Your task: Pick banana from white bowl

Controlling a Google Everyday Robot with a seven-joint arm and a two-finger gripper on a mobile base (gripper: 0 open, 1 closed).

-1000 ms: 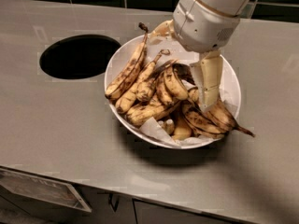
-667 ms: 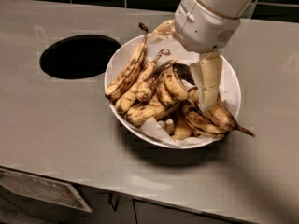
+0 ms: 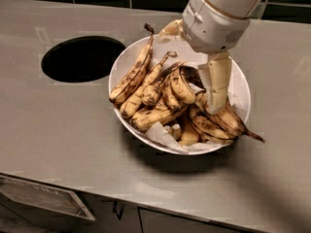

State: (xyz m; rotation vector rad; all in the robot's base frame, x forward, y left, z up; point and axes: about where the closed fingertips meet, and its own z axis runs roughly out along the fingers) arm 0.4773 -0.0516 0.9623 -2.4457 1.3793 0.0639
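The white bowl (image 3: 240, 89) sits on a grey counter and is lined with crumpled white paper. It holds several overripe bananas. The banana (image 3: 181, 85) is short, stubby and strongly curved, yellow with brown speckles. It lies near the middle of the bowl beside a nearly black banana (image 3: 193, 74). My gripper (image 3: 215, 95) hangs from the white arm and reaches down over the right half of the bowl. It is just right of the stubby banana and clear of the brown bananas (image 3: 218, 123) under it. The arm hides the bowl's far rim.
A round black hole (image 3: 82, 58) is cut into the counter left of the bowl. Long slender bananas (image 3: 133, 76) lean on the bowl's left rim. A dark tiled wall runs along the back. The counter's front edge (image 3: 146, 200) has cabinet doors below.
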